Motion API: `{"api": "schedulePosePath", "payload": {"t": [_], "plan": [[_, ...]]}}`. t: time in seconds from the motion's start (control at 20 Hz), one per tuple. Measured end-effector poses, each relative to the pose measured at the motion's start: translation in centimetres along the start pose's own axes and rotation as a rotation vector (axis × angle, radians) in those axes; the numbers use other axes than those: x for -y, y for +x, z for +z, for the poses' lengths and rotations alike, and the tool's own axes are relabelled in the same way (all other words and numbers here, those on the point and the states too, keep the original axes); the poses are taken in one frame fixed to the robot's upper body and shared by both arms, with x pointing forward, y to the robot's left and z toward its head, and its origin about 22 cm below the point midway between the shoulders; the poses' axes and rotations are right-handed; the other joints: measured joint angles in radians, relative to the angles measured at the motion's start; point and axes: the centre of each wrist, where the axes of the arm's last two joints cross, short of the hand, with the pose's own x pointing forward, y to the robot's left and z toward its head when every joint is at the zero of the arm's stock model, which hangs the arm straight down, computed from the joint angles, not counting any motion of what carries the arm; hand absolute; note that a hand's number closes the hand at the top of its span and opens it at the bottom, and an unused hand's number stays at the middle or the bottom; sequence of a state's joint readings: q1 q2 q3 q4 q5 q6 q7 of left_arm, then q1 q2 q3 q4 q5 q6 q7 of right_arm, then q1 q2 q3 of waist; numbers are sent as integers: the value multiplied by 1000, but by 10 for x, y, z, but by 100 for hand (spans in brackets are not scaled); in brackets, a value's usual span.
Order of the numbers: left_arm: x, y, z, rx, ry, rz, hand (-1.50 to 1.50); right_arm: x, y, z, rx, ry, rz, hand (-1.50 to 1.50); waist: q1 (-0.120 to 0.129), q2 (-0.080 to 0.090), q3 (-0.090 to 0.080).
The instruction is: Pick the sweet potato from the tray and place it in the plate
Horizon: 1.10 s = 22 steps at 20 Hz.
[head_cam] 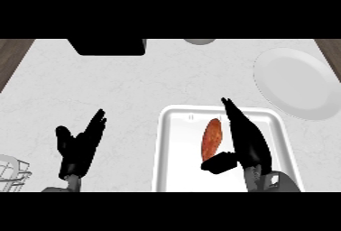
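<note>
From where I stand, the stretch of table [133, 90] between the tray [174, 149] and the plate [293, 81] lies bare, so there is room to pass up and to the right. The tray's raised rim stands along that way. Inside the tray, the right hand [248, 140] sits just beside the sweet potato [212, 137], its fingers [233, 113] stretched straight past it. At the far edge a black box [110, 46] and a pale round thing [200, 41] stand well apart from the plate. The left hand [78, 144] rests open at the lower left, near a wire rack [12, 173] in the corner.
</note>
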State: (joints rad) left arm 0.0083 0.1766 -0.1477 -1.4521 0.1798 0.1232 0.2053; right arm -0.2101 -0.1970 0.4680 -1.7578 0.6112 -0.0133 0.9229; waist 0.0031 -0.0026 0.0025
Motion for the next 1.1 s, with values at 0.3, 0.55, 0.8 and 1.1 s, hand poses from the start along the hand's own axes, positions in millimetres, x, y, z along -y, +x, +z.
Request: {"api": "schedulePosePath", "payload": {"t": [0.3,0.55,0.8,1.1], "plan": [[2,-5,-4,7,-2,2,0,-10,-2,-5,-51,-17,71,-150,-2,-1,2],[1,-4,-2,16,0,-2,0,-16,-3,-15,-86,-18,104,-150,-1,-2,2],[0,-3,2,-2,-11,4,0,-31,-11,-26,-97,7,117,-150,0,0,1],[-4,1,1,-10,-7,8,0,-42,-16,-38,-98,68,167,150,0,0,0]]}}
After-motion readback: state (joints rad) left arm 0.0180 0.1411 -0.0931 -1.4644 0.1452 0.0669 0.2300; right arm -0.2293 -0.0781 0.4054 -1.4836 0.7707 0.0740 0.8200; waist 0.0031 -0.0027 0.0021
